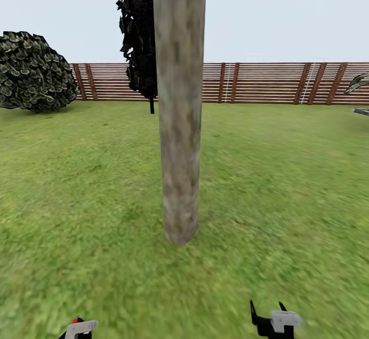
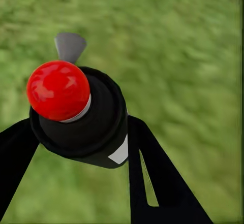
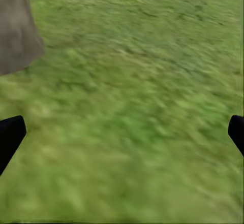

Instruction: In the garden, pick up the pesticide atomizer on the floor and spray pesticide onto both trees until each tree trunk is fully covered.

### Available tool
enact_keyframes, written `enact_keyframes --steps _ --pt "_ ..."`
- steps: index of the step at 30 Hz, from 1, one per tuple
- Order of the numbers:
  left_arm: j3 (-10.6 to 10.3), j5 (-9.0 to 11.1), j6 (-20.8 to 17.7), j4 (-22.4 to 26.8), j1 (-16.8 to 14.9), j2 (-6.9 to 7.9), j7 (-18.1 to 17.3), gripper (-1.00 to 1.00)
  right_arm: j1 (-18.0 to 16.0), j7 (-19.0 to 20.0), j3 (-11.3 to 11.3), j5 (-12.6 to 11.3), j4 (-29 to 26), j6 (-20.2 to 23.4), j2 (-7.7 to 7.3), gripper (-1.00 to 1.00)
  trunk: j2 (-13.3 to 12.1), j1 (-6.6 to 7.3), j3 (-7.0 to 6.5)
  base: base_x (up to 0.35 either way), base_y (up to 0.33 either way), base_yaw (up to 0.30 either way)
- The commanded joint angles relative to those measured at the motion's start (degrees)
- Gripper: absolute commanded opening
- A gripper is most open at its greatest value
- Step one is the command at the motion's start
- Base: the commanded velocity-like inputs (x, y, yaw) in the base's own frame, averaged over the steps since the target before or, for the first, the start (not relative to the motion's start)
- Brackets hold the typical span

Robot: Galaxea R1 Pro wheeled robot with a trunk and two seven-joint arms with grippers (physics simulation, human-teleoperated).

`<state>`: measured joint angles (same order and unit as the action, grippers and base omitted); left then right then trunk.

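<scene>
Trunk [image 1: 179,108] dead ahead in head view, thick, smooth, mottled beige-grey and brown, upright, base on grass [image 1: 287,185], top cut off by frame. Same trunk base [image 3: 15,26] at edge of right wrist view. Black conifer [image 1: 139,32] behind trunk, just to its left. Dark round bush [image 1: 32,71] far left by fence [image 1: 256,83]. Slatted wooden fence across the back, pale sky above.

Left claw [image 2: 76,148] clamped on atomizer [image 2: 81,117]: dark round body between two black fingers [image 2: 152,173], red ball cap facing camera, grey nozzle piece poking out beyond, grass underneath. Left claw [image 1: 79,329] at bottom edge of head view, bit of red showing, low and left of trunk.

Right claw [image 1: 269,321] at bottom edge, right of trunk, spread wide, holding nothing. Black fingertips [image 3: 10,135] at both sides of right wrist view, grass between.
</scene>
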<state>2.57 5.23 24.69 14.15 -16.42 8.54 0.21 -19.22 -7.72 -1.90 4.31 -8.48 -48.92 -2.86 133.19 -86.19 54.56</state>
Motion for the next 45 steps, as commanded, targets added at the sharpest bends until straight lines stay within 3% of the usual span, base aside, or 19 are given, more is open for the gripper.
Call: enact_keyframes --steps 1,2,4,6,8,11,15,18,23,26,31,34,35,37,40,45 --pt "-0.2 0.3 0.0 0.0 -0.2 0.05 -0.1 -1.0 0.0 -0.2 0.7 2.1 -0.1 0.1 -0.04 1.0 0.0 0.01 0.05 0.011 -0.008 0.0" --pt "-0.3 -0.5 -0.2 0.0 -0.4 0.22 -0.3 -1.0 0.0 -0.1 2.7 5.9 -0.8 0.5 -0.09 1.0 0.0 0.01 0.05 0.005 -0.003 0.0" --pt "-0.7 -2.0 -0.2 0.1 -0.7 0.8 -1.2 -1.0 0.0 1.1 4.7 11.0 -2.7 1.3 -0.1 1.0 0.0 0.01 0.05 0.002 -0.002 0.0" --pt "-3.8 -9.7 -0.2 1.0 -0.8 1.77 -6.4 -1.0 -0.1 7.1 6.6 20.1 -7.8 4.1 -0.01 1.0 0.0 0.01 0.05 0.0 0.0 0.0" --pt "-5.2 -16.9 -0.4 1.5 -1.4 3.15 -13.5 -1.0 -1.0 14.7 7.0 24.7 -11.6 10.8 0.03 1.0 0.0 0.01 0.05 0.0 0.0 0.0" --pt "-5.9 -22.8 -0.7 1.6 -5.3 4.89 -26.0 -1.0 -3.9 26.4 7.2 26.6 -16.9 18.7 0.04 1.0 0.0 0.01 0.05 0.0 0.0 0.0" --pt "-6.1 -28.6 -2.3 1.7 -11.5 6.63 -44.9 -1.0 -8.0 43.2 7.3 27.2 -21.9 23.8 0.11 1.0 0.0 0.01 0.05 0.0 0.0 0.0" --pt "-6.2 -34.8 -4.3 1.9 -14.2 6.78 -50.5 -1.0 -10.3 50.5 7.4 27.5 -22.7 24.7 0.44 1.0 0.0 0.01 0.05 0.0 0.0 0.0" --pt "-6.1 -49.5 -12.4 3.3 -16.5 5.98 -56.4 -1.0 -12.6 61.2 7.5 27.6 -22.9 24.9 1.84 1.0 0.0 0.01 0.05 0.0 0.0 0.0" --pt "-6.1 -52.3 -13.8 4.3 -16.8 5.77 -57.5 -1.0 -12.9 62.5 7.5 27.6 -23.1 24.9 2.91 1.0 0.0 0.01 0.05 0.0 0.0 0.0" --pt "-6.2 -53.1 -14.2 5.6 -17.0 4.07 -61.4 -1.0 -12.9 63.1 7.6 27.5 -23.0 25.0 4.36 1.0 0.0 0.01 0.05 0.0 0.0 0.0" --pt "-6.3 -54.0 -14.2 6.1 -17.0 2.58 -62.4 -1.0 -13.0 63.4 8.1 28.6 -22.9 25.0 6.31 1.0 0.0 0.01 0.05 0.0 0.0 0.0" --pt "-6.3 -54.9 -14.2 6.2 -17.0 2.2 -62.5 -1.0 -13.0 63.5 8.7 29.5 -22.9 25.0 6.86 -1.0 0.0 0.01 0.05 0.0 0.0 0.0" --pt "-6.3 -57.3 -14.5 6.3 -17.0 1.48 -62.6 -1.0 -13.0 63.5 10.0 31.4 -22.8 25.0 7.6 -1.0 0.0 0.01 0.05 0.0 0.0 0.0" --pt "-6.3 -58.8 -14.7 6.3 -17.0 0.35 -62.7 -1.0 -13.0 63.5 10.7 32.3 -22.8 25.0 7.98 -1.0 0.0 0.01 0.05 0.0 0.0 0.0" --pt "-6.3 -59.2 -14.5 7.8 -17.0 -0.85 -62.8 -1.0 -13.0 63.4 10.9 32.8 -22.8 25.8 8.12 -1.0 0.0 0.01 0.05 0.0 0.0 0.0"
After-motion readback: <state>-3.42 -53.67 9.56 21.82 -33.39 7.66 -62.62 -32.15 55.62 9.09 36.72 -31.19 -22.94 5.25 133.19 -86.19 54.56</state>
